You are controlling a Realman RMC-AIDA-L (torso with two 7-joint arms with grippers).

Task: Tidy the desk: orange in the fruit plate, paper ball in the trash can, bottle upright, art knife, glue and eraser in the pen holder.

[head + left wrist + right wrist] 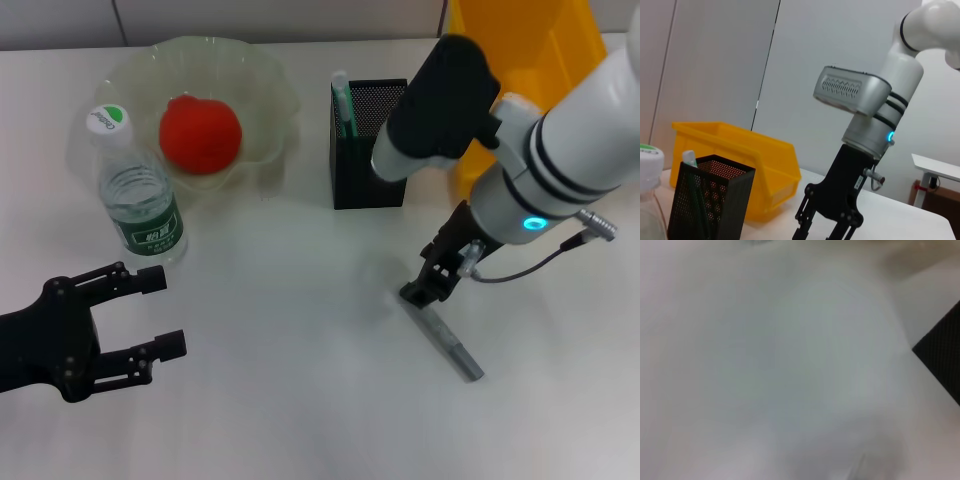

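A grey art knife [455, 350] lies flat on the white desk at the right. My right gripper [425, 292] points down at the knife's upper end, low over the desk; in the left wrist view [825, 227] its fingers stand spread apart. My left gripper [160, 312] is open and empty at the lower left. The orange [200, 133] sits in the clear fruit plate [270, 70]. The bottle [140, 200] stands upright next to the plate. The black mesh pen holder [368, 180] holds a green-and-white stick [343, 105]. No paper ball or eraser is in view.
A yellow bin [530, 40] stands behind the right arm at the back right, also in the left wrist view [765, 155]. The pen holder [710, 200] and the bottle cap [649, 155] show there too. The right wrist view shows only desk and a dark corner [942, 360].
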